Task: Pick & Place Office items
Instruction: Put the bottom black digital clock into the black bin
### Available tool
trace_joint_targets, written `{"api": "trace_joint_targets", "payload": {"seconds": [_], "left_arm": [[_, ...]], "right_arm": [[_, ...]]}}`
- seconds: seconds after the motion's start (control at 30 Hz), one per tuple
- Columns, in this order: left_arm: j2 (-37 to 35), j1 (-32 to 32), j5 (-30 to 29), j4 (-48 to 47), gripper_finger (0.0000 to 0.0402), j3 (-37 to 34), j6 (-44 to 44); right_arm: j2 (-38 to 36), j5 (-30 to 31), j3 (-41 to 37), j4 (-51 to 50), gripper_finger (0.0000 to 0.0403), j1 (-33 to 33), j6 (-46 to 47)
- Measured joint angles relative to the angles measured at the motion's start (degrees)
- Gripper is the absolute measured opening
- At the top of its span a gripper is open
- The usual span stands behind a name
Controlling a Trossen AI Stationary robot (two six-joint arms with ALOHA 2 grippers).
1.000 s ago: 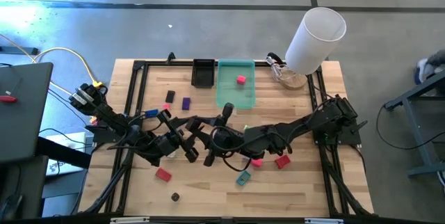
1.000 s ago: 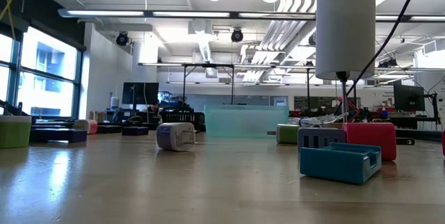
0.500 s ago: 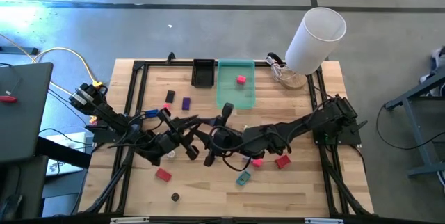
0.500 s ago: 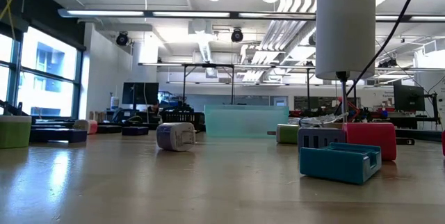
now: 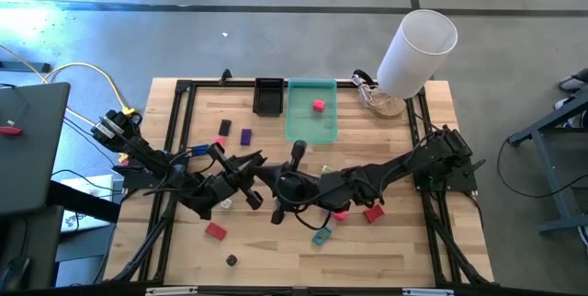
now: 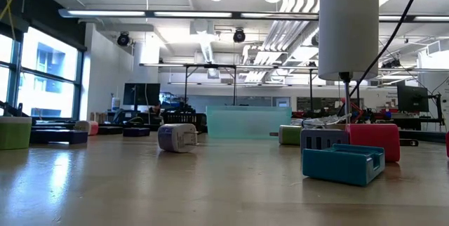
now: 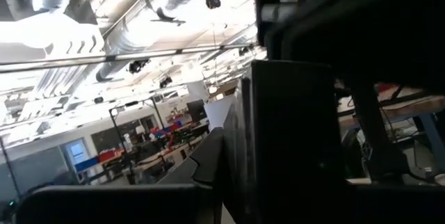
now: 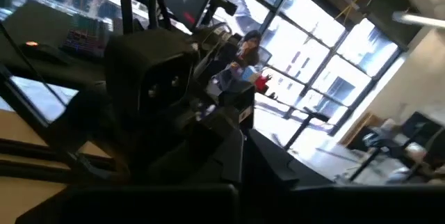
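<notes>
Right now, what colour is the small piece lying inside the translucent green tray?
Pink: the small piece in the green tray shows best in the high view.

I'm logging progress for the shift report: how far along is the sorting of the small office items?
Early. Done: one pink piece lies in the green tray. In hand: nothing visibly; both arms cluster mid-table, their end effectors hard to read. Left: the red block, teal piece, purple block and others sit on the table.
</notes>
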Motion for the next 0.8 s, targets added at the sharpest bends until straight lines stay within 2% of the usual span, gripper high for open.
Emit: {"api": "trace_joint_targets", "payload": {"seconds": [0.1,0.17,0.27,0.37,0.43,0.6,0.8], "left_arm": [[-0.23,-0.45,-3.00,-0.01,0.0054,0.13,-0.84],[-0.90,-1.19,-8.22,-0.02,0.0054,0.90,-3.31],[-3.10,-1.70,-15.33,-0.79,0.0054,1.40,-2.04],[-5.58,-1.84,-17.23,-5.12,0.0054,1.43,-4.42],[-6.48,-1.24,-17.52,-5.99,0.0054,1.43,-4.38],[-7.08,4.48,-17.14,-7.11,0.0054,1.43,-1.14],[-6.96,17.08,-18.57,-15.56,0.0061,1.43,-1.58]], "right_arm": [[0.00,5.74,0.00,1.98,0.0006,1.49,-5.16],[0.00,11.08,0.00,2.29,0.0006,2.49,-8.27],[0.00,18.71,0.00,1.68,0.0004,3.91,-10.26],[0.00,24.42,0.00,-3.46,0.0003,4.98,-9.35],[0.00,26.78,0.00,-8.88,0.0004,5.27,-5.51],[0.00,27.19,0.00,-24.69,0.0003,5.47,9.43],[0.00,21.19,0.00,-43.78,0.0003,5.30,28.93]]}}
